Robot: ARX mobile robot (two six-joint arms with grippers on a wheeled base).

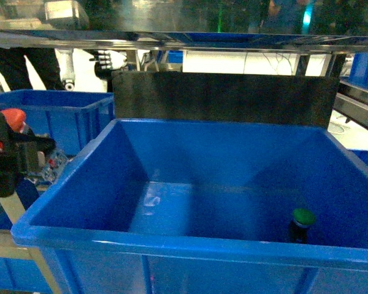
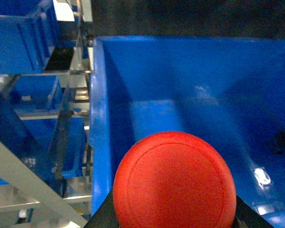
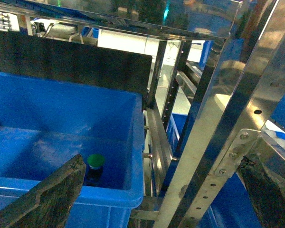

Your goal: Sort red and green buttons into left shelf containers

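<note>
Head view: a large blue bin point(image 1: 80, 184) was recorded at centre, deep and rectangular, with a thick rolled rim. One green button point(image 1: 303, 219) was seen upright on the bin floor near the front right corner, its dark base below the cap. A dark panel point(image 1: 221, 98) was noted behind the bin, under a metal shelf frame point(image 1: 184, 41). A second blue bin point(image 1: 55, 116) was noted at the left rear.

Left pincer point(image 1: 12, 153): seen at the left edge, outside the large bin's left wall, with the red button point(image 1: 13, 116) carried at its top. In the left wrist view the red cap point(image 2: 175, 180) filled the lower centre, above the bin's left rim; the pincer was closed on the button's base.

Right pincer point(image 3: 161, 190): in the right wrist view two dark fingers point(image 3: 52, 194) were spread wide apart with nothing between them, held beside the bin's right wall, the green button point(image 3: 95, 161) visible past the left finger.
</note>
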